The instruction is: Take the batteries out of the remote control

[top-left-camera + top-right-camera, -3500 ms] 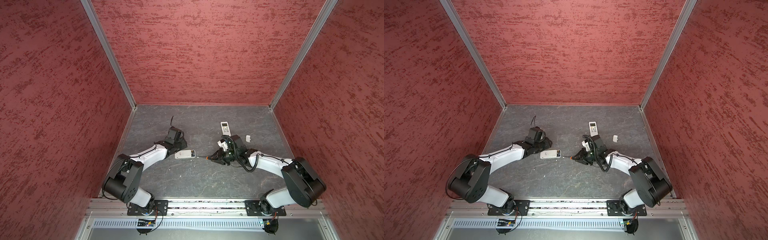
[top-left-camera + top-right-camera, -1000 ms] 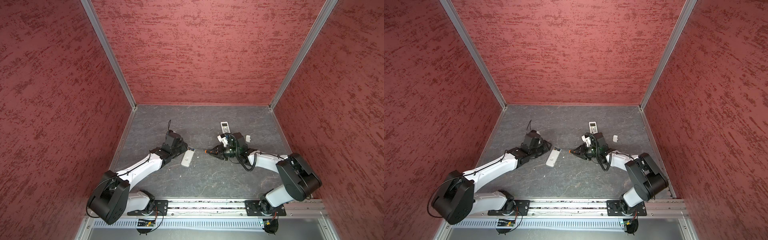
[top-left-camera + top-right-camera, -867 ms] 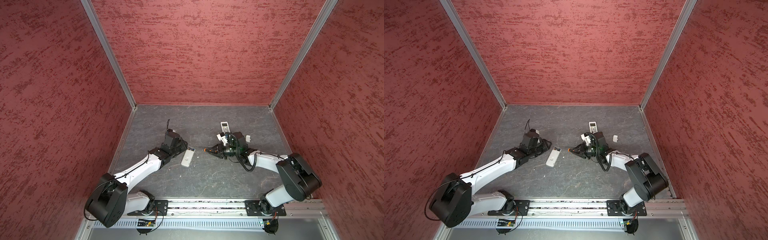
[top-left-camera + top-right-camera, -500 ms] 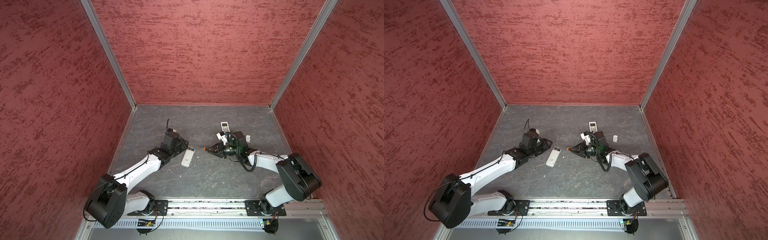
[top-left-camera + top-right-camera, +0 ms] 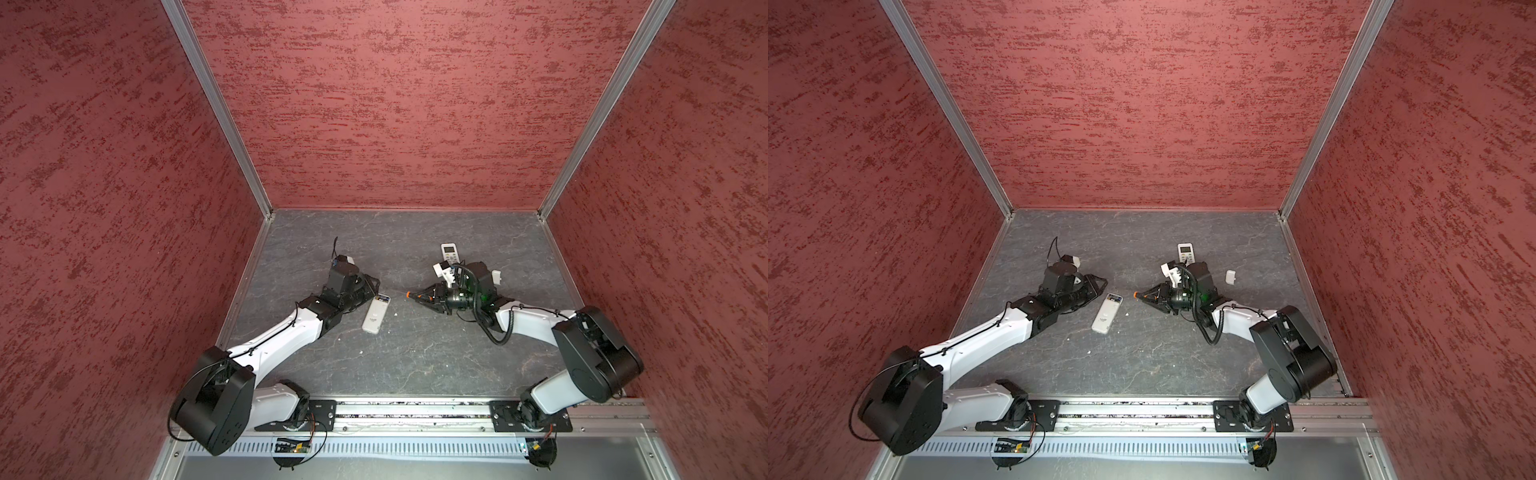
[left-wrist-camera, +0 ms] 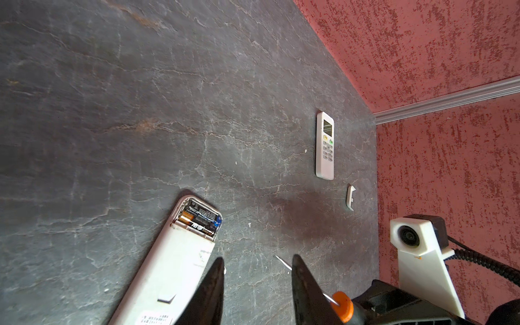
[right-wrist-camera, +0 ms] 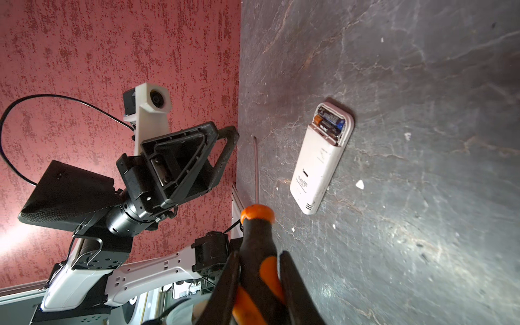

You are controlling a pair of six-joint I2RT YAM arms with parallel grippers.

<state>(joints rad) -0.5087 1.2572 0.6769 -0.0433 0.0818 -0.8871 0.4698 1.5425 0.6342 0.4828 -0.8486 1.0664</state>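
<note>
The white remote control [image 5: 375, 316] [image 5: 1106, 312] lies face down on the grey floor. Its battery bay at the far end is uncovered, and the dark batteries [image 6: 201, 218] [image 7: 329, 121] with a gold-brown end sit inside. My left gripper [image 5: 375, 286] [image 6: 256, 261] hovers beside that far end, open, with nothing held between its fingers. My right gripper [image 5: 420, 296] [image 7: 259, 253] is shut on the orange-and-black screwdriver [image 7: 257, 233], whose thin shaft points toward the left gripper, short of the remote.
A second white remote [image 5: 449, 251] [image 6: 325, 146] lies face up behind the right gripper. A small white cover [image 5: 496, 276] [image 6: 351, 197] rests to its right. Red walls close in the back and both sides.
The remote has been turned from crosswise to lengthwise since the earliest frames. In the last second the left jaws have kept about the same gap; the right gripper and screwdriver have barely shifted.
</note>
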